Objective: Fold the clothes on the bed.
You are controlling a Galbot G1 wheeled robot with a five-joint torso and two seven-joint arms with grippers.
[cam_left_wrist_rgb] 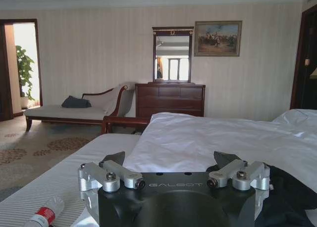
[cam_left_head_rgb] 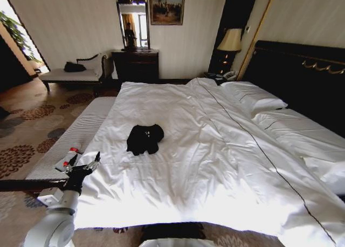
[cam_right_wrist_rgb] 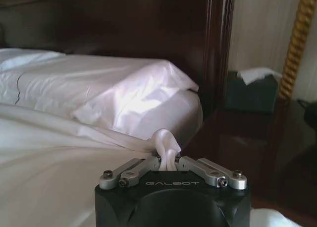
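Left end effector [cam_left_head_rgb: 91,163] sits spread open at the bed's [cam_left_head_rgb: 215,166] foot-side left corner, just over the sheet edge, with the black T-shirt [cam_left_head_rgb: 144,138] a bit further in toward the middle. Right end effector [cam_right_wrist_rgb: 168,163] is pinching a fold of white bedsheet [cam_right_wrist_rgb: 166,146] near the headboard-side edge. Shirt's a crumpled lump, so no clear long axis or facing. Looks like a bedding-pulling step: next move is letting go of the sheet.

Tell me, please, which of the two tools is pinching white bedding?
The right tool: its fingers are shut on a pinch of white sheet. The left tool is open, holding nothing, near the black T-shirt.
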